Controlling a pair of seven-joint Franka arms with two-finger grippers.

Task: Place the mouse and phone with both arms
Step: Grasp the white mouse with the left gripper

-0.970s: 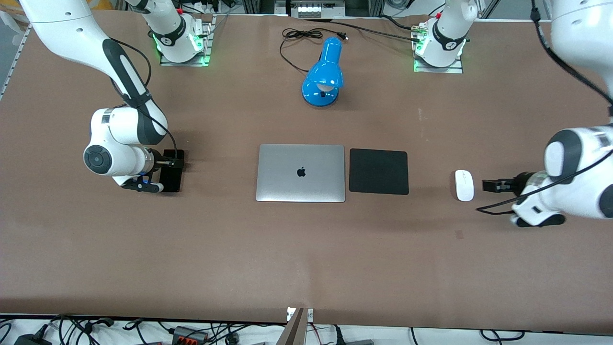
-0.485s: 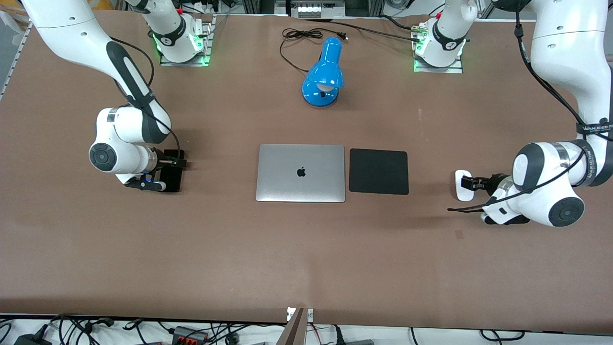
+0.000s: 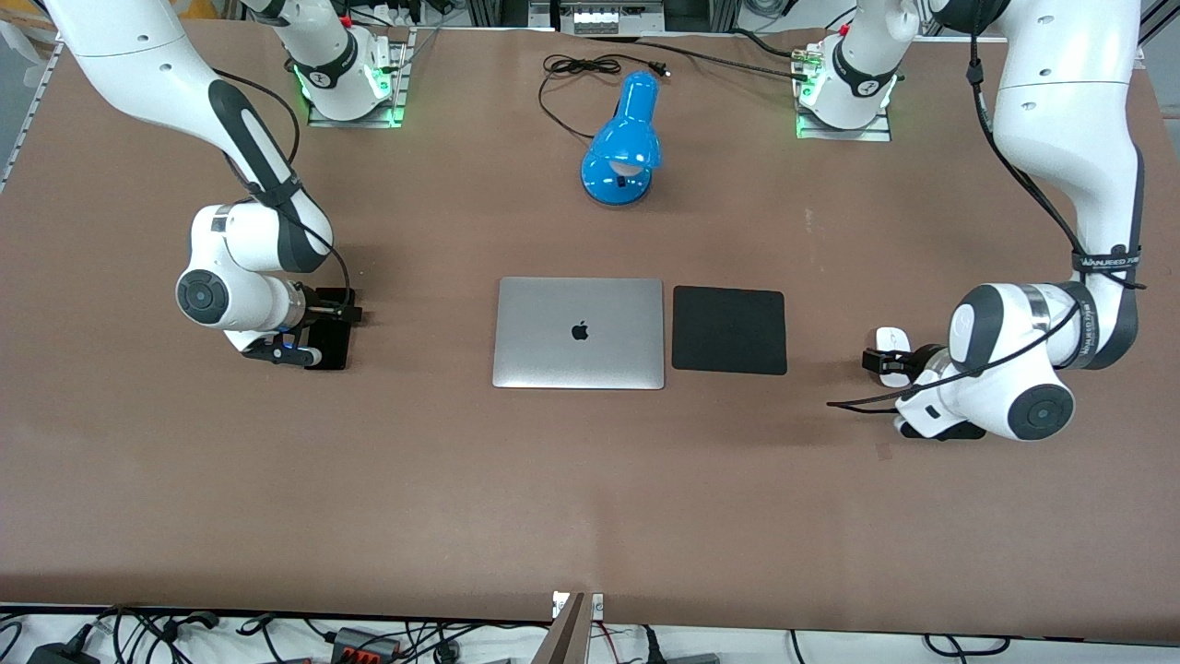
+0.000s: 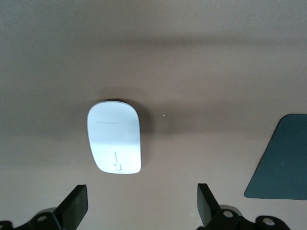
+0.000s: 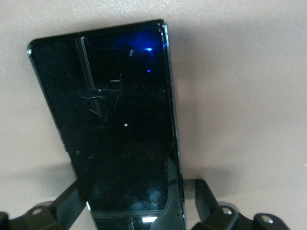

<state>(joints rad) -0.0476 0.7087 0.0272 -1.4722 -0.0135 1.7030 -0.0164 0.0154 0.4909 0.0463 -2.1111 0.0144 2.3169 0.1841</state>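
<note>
The white mouse [image 3: 891, 337] lies on the table beside the black mouse pad, toward the left arm's end. My left gripper [image 3: 880, 360] is open low over it. In the left wrist view the mouse [image 4: 115, 139] lies just ahead of the gripper [image 4: 140, 211], not between the fingertips. The black phone [image 3: 334, 355] lies flat toward the right arm's end. My right gripper [image 3: 336, 318] is open and low over it. In the right wrist view the gripper [image 5: 136, 206] has one finger on each long side of the phone [image 5: 110, 120], with a small gap showing on one side.
A closed silver laptop [image 3: 579, 332] sits mid-table with the black mouse pad [image 3: 729, 329] beside it; the pad's corner shows in the left wrist view [image 4: 280, 163]. A blue desk lamp [image 3: 625, 138] and its cable lie nearer the robot bases.
The left arm has swung in toward the laptop and brought its gripper from beside the mouse to over it. The right arm has shifted only slightly over the phone.
</note>
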